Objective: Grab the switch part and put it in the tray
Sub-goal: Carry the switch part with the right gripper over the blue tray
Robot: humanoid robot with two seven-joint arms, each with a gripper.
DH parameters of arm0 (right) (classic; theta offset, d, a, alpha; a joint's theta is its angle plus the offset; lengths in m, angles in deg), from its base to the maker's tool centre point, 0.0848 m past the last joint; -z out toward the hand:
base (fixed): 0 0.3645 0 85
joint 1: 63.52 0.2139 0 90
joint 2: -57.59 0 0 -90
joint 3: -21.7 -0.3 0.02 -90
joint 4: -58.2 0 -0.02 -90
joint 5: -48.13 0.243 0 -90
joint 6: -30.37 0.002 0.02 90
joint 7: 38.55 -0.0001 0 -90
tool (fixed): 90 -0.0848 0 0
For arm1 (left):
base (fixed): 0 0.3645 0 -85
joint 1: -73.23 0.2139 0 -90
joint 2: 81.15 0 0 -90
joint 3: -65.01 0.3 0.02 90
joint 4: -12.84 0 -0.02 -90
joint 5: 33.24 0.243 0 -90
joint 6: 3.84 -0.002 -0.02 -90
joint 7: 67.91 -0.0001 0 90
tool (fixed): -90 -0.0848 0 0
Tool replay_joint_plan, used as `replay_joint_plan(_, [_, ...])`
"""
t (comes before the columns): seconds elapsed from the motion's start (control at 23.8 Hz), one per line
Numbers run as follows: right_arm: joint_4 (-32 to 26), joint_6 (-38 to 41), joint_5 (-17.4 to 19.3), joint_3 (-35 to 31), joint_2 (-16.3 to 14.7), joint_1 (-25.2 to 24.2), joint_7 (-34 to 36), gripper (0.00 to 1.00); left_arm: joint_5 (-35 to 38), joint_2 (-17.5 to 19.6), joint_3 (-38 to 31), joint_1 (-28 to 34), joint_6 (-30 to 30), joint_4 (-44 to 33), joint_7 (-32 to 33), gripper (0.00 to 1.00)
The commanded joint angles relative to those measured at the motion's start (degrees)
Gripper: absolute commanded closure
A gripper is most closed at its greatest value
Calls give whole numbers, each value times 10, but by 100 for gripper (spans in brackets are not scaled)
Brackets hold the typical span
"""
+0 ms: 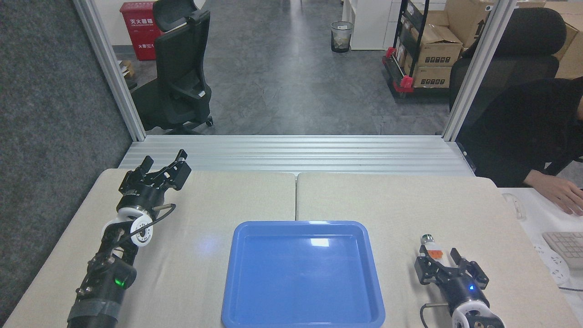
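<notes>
The switch part (pixel 432 247) lies on the table to the right of the tray, its green-and-silver cap pointing away from me and its orange middle showing. My right gripper (pixel 442 265) is low over the table just in front of it, open, with its fingers to either side of the part's near end, which they hide. The blue tray (pixel 237 282) sits empty in the middle near the front edge. My left gripper (pixel 165 166) stands open and empty at the far left, well away from both.
A person's hand (pixel 562 193) rests on a white side table at the right, beside a keyboard (pixel 565 246). Aluminium rails (pixel 296 155) border the table's far edge. A seam (pixel 296 196) runs between the two table pads.
</notes>
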Motion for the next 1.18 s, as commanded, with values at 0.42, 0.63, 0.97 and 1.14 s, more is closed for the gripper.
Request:
replay_joint_plan(0.42, [-120,-64,4,27,15,11,-3,100,0,0,13,0,0,0,0,0])
replay_joint_plan(0.63, [-299,-76,-32,76,86,12,-76,100,0,0,14,0,0,0,0,0])
replay_joint_plan(0.97, [-337,-103,-136,259,140,2,-111,100,0,0,13,0,0,0,0,0])
replay_joint_plan(1.14, [-281,-177,-139,321,139,1,-237,100,0,0,13,0,0,0,0,0])
